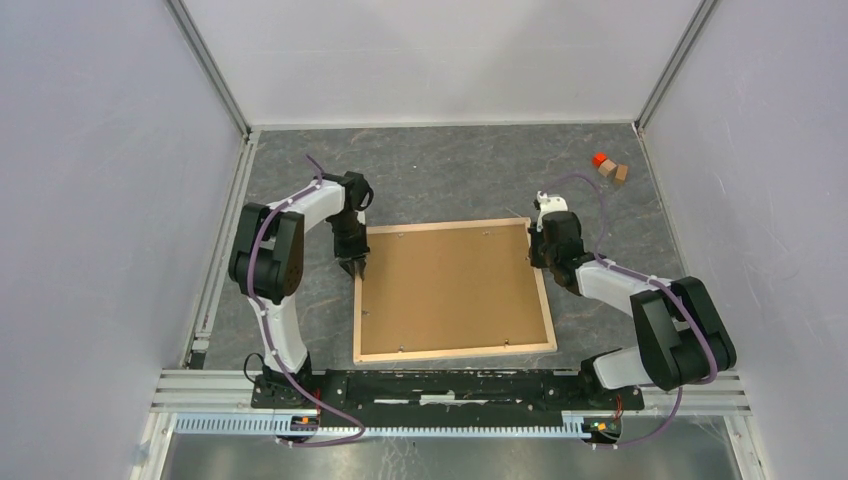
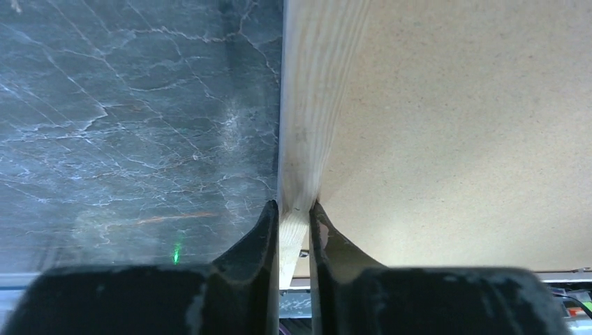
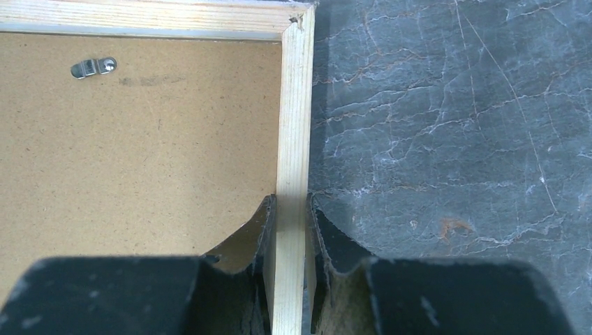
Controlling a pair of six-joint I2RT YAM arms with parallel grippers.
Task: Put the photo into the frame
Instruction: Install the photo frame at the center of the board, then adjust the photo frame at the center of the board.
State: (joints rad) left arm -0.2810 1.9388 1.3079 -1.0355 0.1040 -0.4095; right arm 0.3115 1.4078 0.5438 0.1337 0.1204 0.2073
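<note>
The frame (image 1: 545, 300) lies back side up in the middle of the table, pale wood rails around a plain brown backing board (image 1: 450, 290). The photo is hidden. My left gripper (image 1: 358, 268) is shut on the frame's left rail (image 2: 307, 125), one finger on each side. My right gripper (image 1: 533, 255) is shut on the right rail (image 3: 293, 139) near the far right corner, with a slight gap at one finger. A small metal clip (image 3: 93, 66) sits on the backing board near that corner.
Small red and tan wooden blocks (image 1: 610, 168) lie at the far right of the dark marbled tabletop (image 1: 450, 170). White walls enclose the table on three sides. The arm bases stand on a metal rail (image 1: 450, 385) at the near edge.
</note>
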